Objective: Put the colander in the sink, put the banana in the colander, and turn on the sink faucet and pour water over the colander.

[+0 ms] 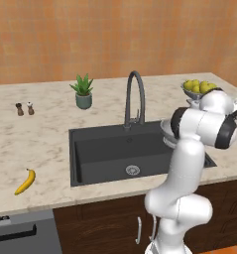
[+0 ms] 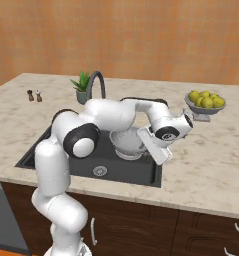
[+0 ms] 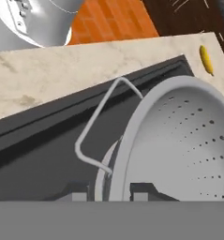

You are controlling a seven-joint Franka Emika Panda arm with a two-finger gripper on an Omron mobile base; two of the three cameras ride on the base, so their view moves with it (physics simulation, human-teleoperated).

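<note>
Right base view: the arm reaches forward and to the right over the sink [image 2: 38, 155], a matte black basin set in the beige marble worktop [image 2: 211, 160]. The tool [image 2: 141, 136] sits at the right side of the basin, wrist turned down and toward the basin. The colander [image 2: 128, 142], silvery-white and perforated, hangs at the tool over the right half of the sink, above the basin floor and clear of the round silver drain [image 2: 100, 171].

Hand view: the two finger tips stand close together on either side of the colander [image 3: 179, 140] rim, one tip [image 3: 78, 194] outside the wall and the other inside. The tool is clenched on the colander rim. A thin wire side handle [image 3: 97, 122] loops out from the rim. Black basin lies beneath, with worktop beyond.

Left base view: the banana [image 1: 26, 181] lies flat on the worktop, left of the sink and near the front edge, well apart from the colander. The sink faucet [image 1: 134, 99] rises behind the basin, its gooseneck arching toward the sink. A small potted plant [image 1: 83, 92] stands to the left of the faucet; two small shakers [image 1: 25, 108] stand further left. A pedestal bowl of yellow-green fruit [image 1: 199, 88] stands on the worktop behind the right end of the sink, partly behind the arm. Whether water is running cannot be determined.
</note>
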